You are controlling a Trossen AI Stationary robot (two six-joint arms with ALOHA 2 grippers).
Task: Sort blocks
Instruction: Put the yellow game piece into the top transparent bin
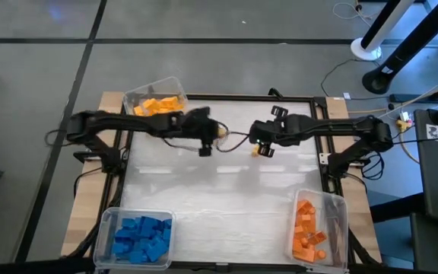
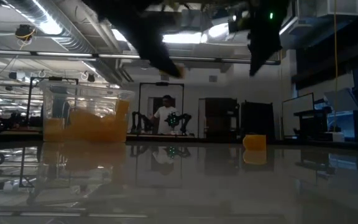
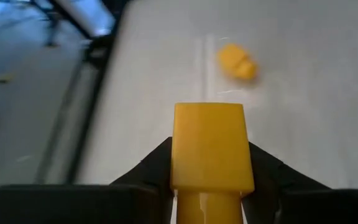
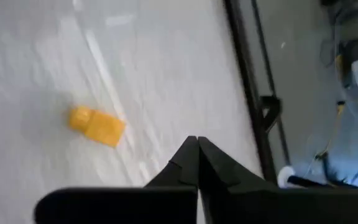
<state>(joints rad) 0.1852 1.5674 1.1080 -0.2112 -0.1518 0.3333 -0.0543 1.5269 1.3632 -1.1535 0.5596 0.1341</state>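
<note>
Left gripper point(image 3: 209, 180): squeezing a yellow block point(image 3: 210, 146), up off the table point(image 1: 226, 198).
Right gripper point(image 4: 197, 149): closed tight, holding nothing.
Loose yellow block point(image 4: 97, 126): lying on the table.

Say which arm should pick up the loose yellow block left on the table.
Right. Its claw is shut and holds nothing, and the loose yellow block lies close ahead of it. The left claw is already gripping a yellow block.

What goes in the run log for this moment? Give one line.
left end effector: shut on yellow block, lifted | right end effector: shut, empty | loose yellow block: on table
</note>
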